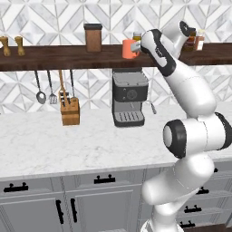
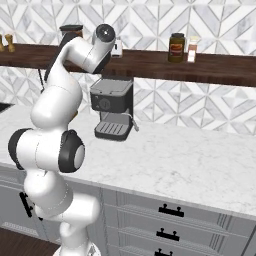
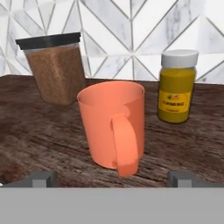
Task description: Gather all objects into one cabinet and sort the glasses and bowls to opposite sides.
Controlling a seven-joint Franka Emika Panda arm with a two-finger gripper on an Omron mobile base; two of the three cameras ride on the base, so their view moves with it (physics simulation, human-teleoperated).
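Note:
The bright orange mug [image 3: 114, 124] stands upright on the dark wooden wall shelf [image 3: 39, 135], its handle turned toward the hand. In the left base view the orange mug [image 1: 128, 49] sits on that shelf just left of my gripper [image 1: 137, 45]. My gripper [image 3: 111, 178] is open. Its fingertips [image 3: 41, 178] stand wide apart, level with the mug's base and short of it, touching nothing. The grey mug, the cream mug and the black bowl are out of view.
On the shelf a brown-filled canister [image 3: 56, 70] stands left of the mug and a yellow jar [image 3: 176, 85] right of it. More jars [image 2: 176, 47] sit further right. Below on the marble counter [image 1: 54, 145] are a coffee machine [image 1: 130, 97] and a knife block [image 1: 70, 111].

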